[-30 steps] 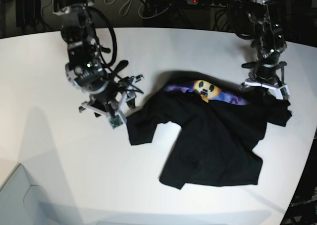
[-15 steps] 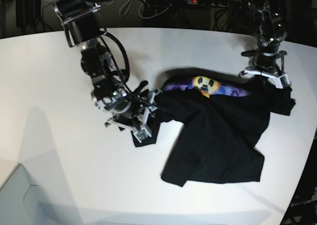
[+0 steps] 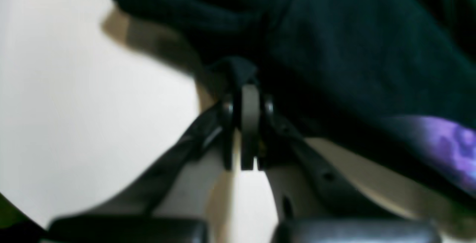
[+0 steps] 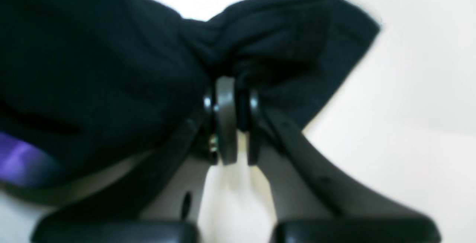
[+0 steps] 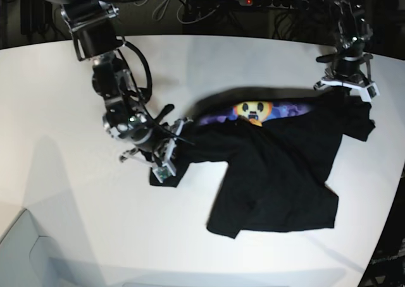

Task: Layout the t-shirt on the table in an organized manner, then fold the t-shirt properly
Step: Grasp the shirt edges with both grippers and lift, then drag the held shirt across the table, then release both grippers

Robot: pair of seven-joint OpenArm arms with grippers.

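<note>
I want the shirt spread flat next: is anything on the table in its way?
Nothing visible is. Both tools, left and right, already pinch the t-shirt, and the white table around it shows no other things.

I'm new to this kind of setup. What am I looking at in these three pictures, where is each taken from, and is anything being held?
This is a robot with two arms working over a white table. The wide picture is the base view, looking down on the whole scene. The other two come from cameras mounted on each wrist, looking along the pincers.

On the table lies a crumpled black t-shirt with a purple print and a yellow cartoon face.

The right gripper, on the left side of the wide picture, is shut on a bunch of cloth at one edge of the shirt; its wrist view shows the fabric pinched. The left gripper, on the wide picture's right, is also shut on the shirt's cloth. So both arms hold the shirt, one at each side.
</note>
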